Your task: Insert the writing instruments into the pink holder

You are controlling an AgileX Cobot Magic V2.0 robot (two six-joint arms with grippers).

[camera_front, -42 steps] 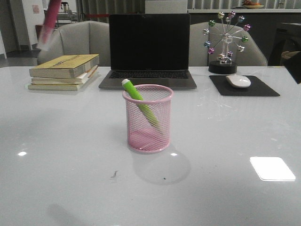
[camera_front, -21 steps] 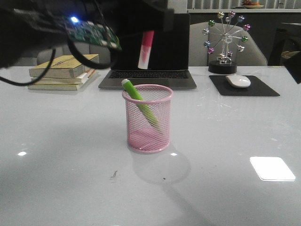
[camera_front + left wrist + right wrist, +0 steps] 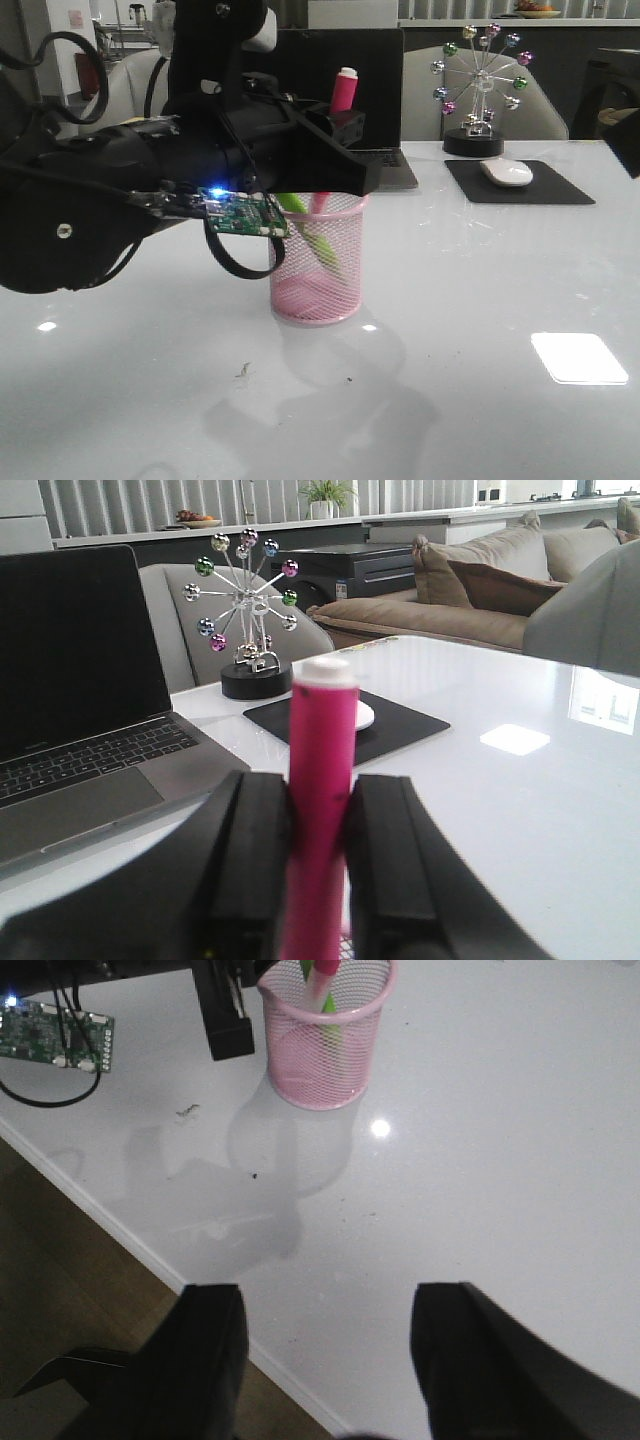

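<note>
Pink marker (image 3: 320,780) is clamped upright between the left gripper (image 3: 318,850) jaws, lower end already inside the pink holder (image 3: 314,262) so it should drop in clean. Green marker (image 3: 322,248) leans inside too. Holder sits mid-table (image 3: 480,300), nearer the front edge. Right gripper (image 3: 325,1360) hangs with its jaws apart over the front edge, out of the way.

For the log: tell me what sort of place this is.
Likely an office or lounge desk: a laptop, a mouse on its pad, sofas behind, and a pink mesh pen cup.
</note>
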